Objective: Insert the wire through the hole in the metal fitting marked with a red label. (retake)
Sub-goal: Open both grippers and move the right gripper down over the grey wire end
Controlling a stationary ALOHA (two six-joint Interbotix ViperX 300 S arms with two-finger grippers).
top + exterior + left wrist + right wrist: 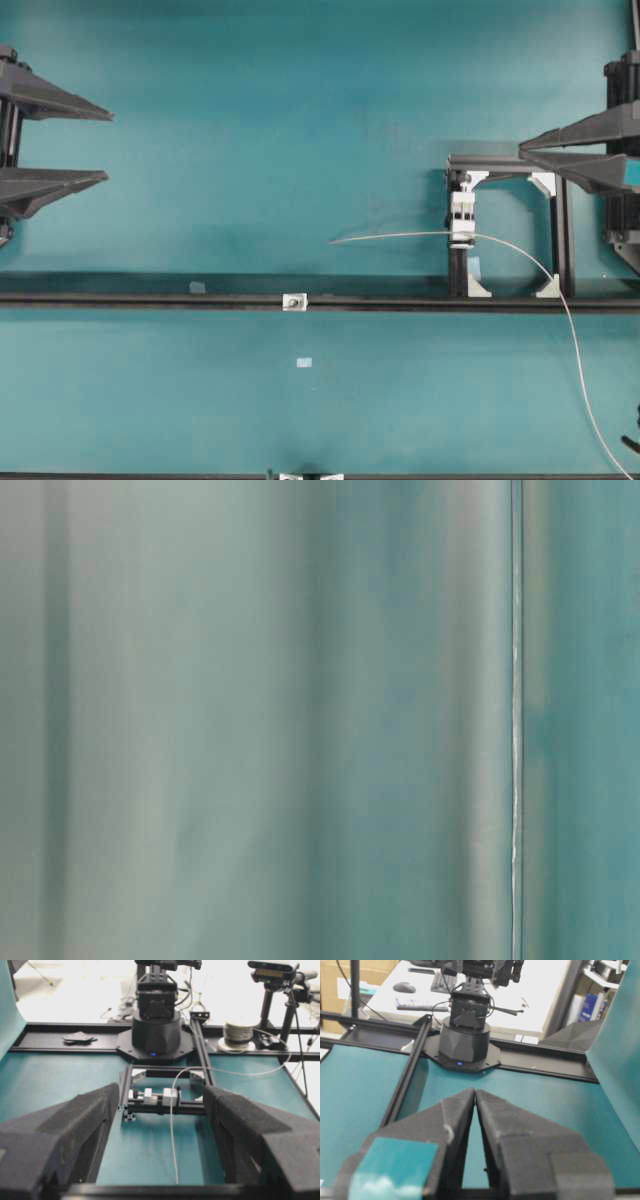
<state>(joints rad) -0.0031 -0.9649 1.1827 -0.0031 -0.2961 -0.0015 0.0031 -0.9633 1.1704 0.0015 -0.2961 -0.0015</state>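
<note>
The wire (400, 236) runs from its free end at the middle of the table through a white clip block (462, 222), then curves down to the right edge. The metal fitting (294, 301) is a tiny silvery square on the black rail (150, 298); its dark hole is barely visible and no red label shows. My left gripper (108, 146) is open at the far left, far from both. In the left wrist view the wire (172, 1130) sticks out over the mat beyond the left gripper (161, 1089). My right gripper (520, 150) is shut and empty, its right gripper (475, 1091) tips touching.
The clip block sits on a black frame (560, 240) with white corner brackets. Pale blue tape squares (305, 362) lie on the teal mat. A wire spool (237, 1032) stands at the far end. The table-level view is a teal blur.
</note>
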